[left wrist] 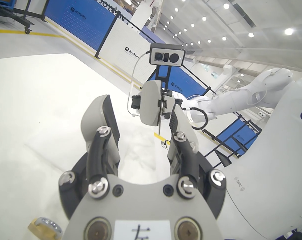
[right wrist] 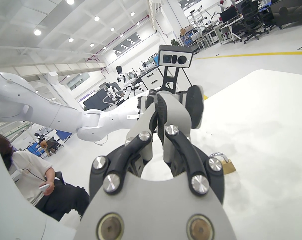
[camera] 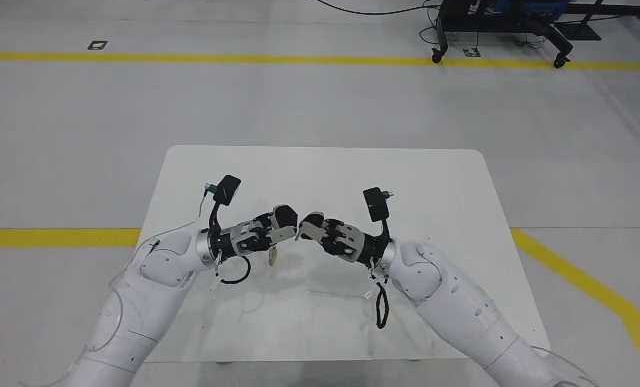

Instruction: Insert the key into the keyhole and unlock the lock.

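- I have both arms meeting over the middle of the white rectangular table (camera: 450, 187). In the top view one comes in from the lower left of the frame and the other from the lower right.
- My left gripper (left wrist: 140, 111) is spread wide with nothing between its black ribbed pads (left wrist: 110, 116). In the top view it sits just left of centre, well above the tabletop.
- My right gripper (right wrist: 158, 106) is clamped narrow, its two fingers pressed together at the tips. In the top view it is just right of centre, tip to tip with the left one and almost touching it.
- The thin silver metal key (left wrist: 160, 125) is pinched in the right gripper. In the left wrist view its blade sticks out from between the closed fingers and points down toward the table, in the air and touching nothing else.
- From the right wrist view I cannot make out the key, because the closed fingers cover it.
- The small brass padlock with a silver shackle (camera: 272, 257) lies on the table, free of both grippers. In the top view it is slightly lower in the frame than the left gripper and just left of centre.
- The key and the padlock are apart, and the key is not in the keyhole.
- I cannot see which way the keyhole faces.
- Beyond the table, a yellow floor stripe (camera: 200, 56) crosses the upper part of the top view.
- A black wheeled cart (camera: 500, 22) stands in the upper right corner.
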